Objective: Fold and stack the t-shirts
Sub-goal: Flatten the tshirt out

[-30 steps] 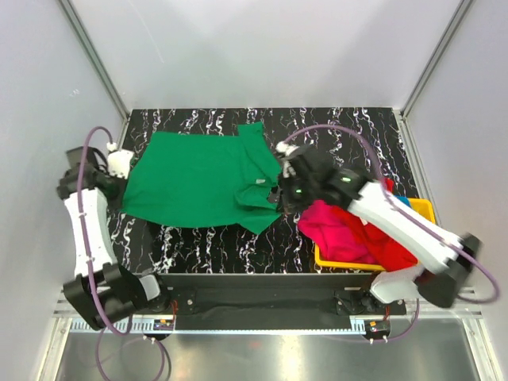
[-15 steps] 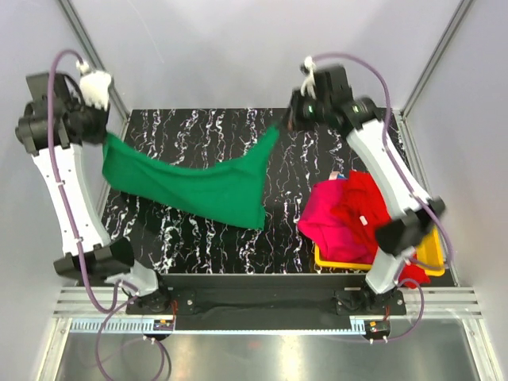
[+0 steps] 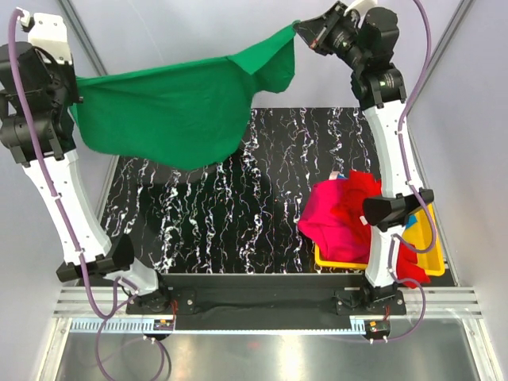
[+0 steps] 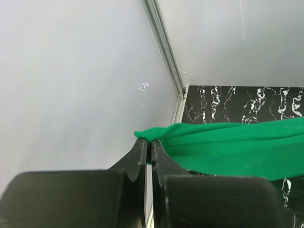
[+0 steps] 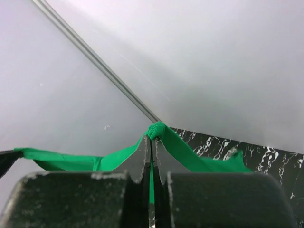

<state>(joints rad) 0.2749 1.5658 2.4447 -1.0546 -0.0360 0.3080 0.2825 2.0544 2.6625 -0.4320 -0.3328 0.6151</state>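
Note:
The green t-shirt [image 3: 171, 107] hangs spread in the air high above the black marbled table [image 3: 238, 214]. My left gripper [image 3: 77, 94] is shut on its left corner; the wrist view shows the cloth [image 4: 223, 147] pinched at the fingertips [image 4: 151, 142]. My right gripper [image 3: 300, 30] is shut on its right corner, the cloth [image 5: 190, 152] bunched at the tips [image 5: 153, 135]. The red t-shirt [image 3: 369, 198] and the magenta-pink t-shirt [image 3: 333, 222] lie heaped over the yellow tray [image 3: 349, 263]. A bit of the blue t-shirt [image 3: 409, 224] shows in the tray.
The yellow tray stands at the table's right front corner. Grey walls with metal corner posts [image 3: 91, 48] close in the left, back and right sides. My right arm's link [image 3: 393, 135] reaches up over the heap of shirts.
Both arms have lifted the green t-shirt from flat on the table to high in the air, stretched between the two grippers. The heap in the tray has stayed put.

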